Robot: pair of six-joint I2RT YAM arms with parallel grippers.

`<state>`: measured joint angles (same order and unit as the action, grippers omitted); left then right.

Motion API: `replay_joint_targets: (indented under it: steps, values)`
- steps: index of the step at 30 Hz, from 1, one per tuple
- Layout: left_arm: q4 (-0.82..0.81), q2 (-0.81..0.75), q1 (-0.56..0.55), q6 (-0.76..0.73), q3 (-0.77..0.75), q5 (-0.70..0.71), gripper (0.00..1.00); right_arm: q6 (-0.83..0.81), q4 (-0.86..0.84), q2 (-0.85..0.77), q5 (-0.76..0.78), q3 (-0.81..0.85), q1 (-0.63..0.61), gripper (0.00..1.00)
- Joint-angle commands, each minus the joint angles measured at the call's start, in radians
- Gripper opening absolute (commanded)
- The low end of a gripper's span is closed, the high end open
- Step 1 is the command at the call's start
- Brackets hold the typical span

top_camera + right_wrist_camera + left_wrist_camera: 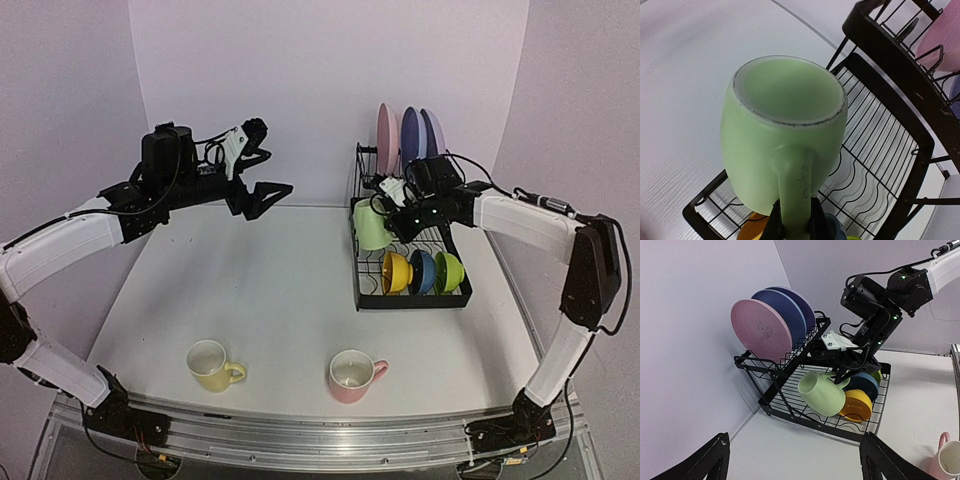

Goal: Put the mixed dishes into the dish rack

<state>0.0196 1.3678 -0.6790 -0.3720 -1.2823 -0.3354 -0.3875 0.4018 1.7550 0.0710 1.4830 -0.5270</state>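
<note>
My right gripper (391, 212) is shut on the handle of the pale green mug (370, 224), holding it tilted above the lower tray of the black wire dish rack (412, 299); the mug also shows in the right wrist view (782, 135) and the left wrist view (822, 392). Yellow (396, 271), dark blue (422, 271) and green (449, 271) bowls stand on edge in the tray. Pink (386, 135), blue (410, 135) and lilac (432, 130) plates stand in the upper shelf. A yellow mug (213, 364) and a pink mug (353, 375) sit near the front edge. My left gripper (262, 172) is open and empty, raised at the back left.
The back wall stands close behind the rack and the right wall close beside it. A metal rail (320, 430) runs along the table's near edge.
</note>
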Motion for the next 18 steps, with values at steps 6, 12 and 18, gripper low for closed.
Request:
replay_joint_targets:
  steps: [6, 12, 18]
  values:
    - [0.006, 0.01, 0.013, -0.021, -0.019, 0.026, 0.9, -0.054, -0.327, 0.075, -0.058, -0.045, 0.077, 0.0]
    - [0.007, 0.027, 0.015, -0.019, -0.021, 0.04, 0.9, -0.021, -0.425, 0.12, -0.063, -0.067, 0.096, 0.0]
    - [0.01, 0.037, 0.018, -0.025, -0.026, 0.043, 0.91, 0.02, -0.488, 0.158, -0.063, -0.056, 0.108, 0.0]
